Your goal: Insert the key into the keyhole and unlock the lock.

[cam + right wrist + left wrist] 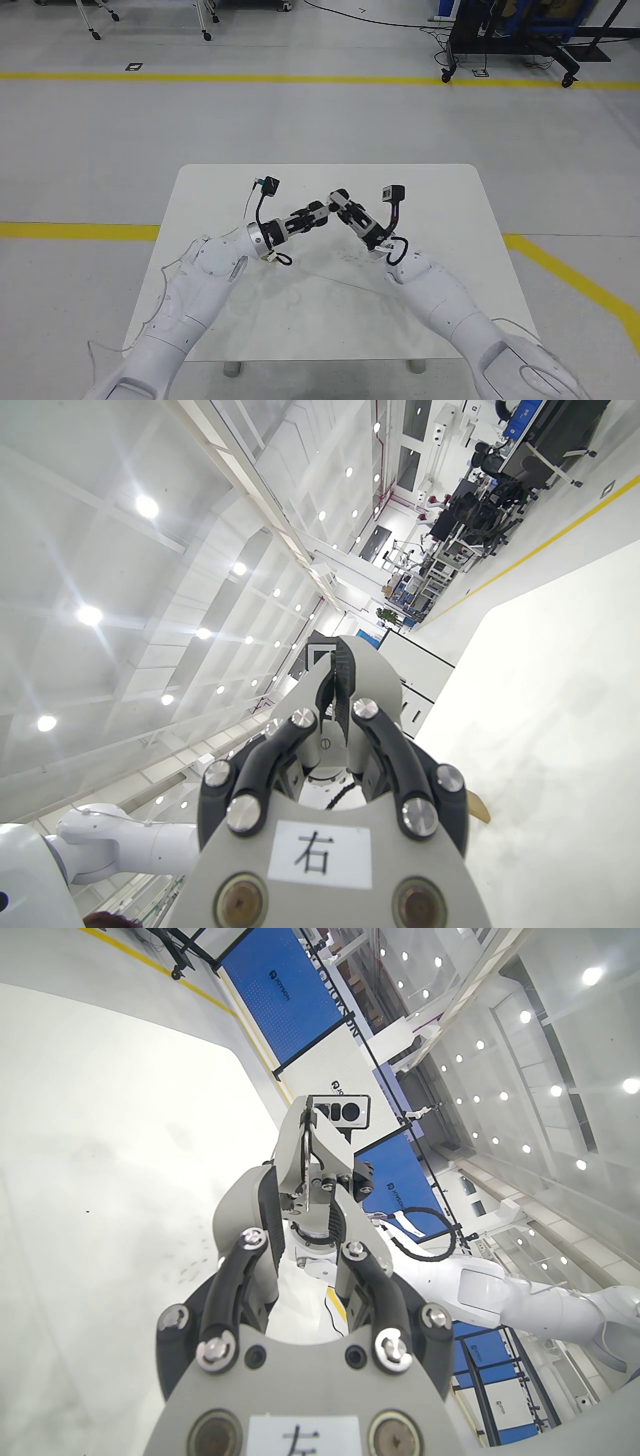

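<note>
Two grippers meet tip to tip above the middle of the white rectangular table [440, 300] | right gripper [336, 650]: pinched narrow on a thin flat silver key [332, 682], held in the air | left gripper [326, 208]: grip cannot be told.
</note>
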`<action>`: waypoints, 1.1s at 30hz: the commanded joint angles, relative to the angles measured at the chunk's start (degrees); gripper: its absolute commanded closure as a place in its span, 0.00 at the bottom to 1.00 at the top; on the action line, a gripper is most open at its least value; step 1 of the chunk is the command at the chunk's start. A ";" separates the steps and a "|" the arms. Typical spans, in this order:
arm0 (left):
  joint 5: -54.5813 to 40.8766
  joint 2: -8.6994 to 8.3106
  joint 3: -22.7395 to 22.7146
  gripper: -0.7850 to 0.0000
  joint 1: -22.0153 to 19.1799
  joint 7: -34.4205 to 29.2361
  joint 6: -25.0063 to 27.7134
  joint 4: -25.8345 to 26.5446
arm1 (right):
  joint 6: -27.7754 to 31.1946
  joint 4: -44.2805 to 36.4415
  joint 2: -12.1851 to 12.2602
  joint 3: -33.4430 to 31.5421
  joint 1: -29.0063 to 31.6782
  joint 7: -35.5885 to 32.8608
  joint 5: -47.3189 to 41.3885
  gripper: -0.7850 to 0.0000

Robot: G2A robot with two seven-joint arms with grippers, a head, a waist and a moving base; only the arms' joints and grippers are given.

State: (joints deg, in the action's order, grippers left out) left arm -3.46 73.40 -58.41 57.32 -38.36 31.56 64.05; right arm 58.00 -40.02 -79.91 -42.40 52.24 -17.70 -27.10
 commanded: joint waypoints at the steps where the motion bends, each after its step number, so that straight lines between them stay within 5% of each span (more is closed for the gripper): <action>1: -0.40 0.00 -0.15 0.80 0.01 0.16 -0.08 -0.06 | 0.00 0.22 -0.26 -0.59 0.10 -0.40 0.29 1.00; 9: -0.51 0.02 -0.34 0.84 0.00 0.73 -0.36 -0.34 | 0.00 1.00 -1.27 -3.02 0.53 -2.32 1.18 1.00; 15: -0.19 0.07 -0.37 1.00 0.00 1.39 -0.49 -0.69 | 0.00 1.67 -2.02 -4.32 0.72 -3.67 1.93 1.00; 33: 0.53 0.16 -0.53 1.00 0.07 2.50 -0.41 -1.21 | 0.00 3.20 -3.72 -8.05 0.97 -5.88 3.75 1.00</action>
State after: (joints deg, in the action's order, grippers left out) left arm -2.87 73.55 -58.97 57.39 -35.68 31.15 62.85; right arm 58.00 -36.84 -83.57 -50.28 53.19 -23.54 -23.45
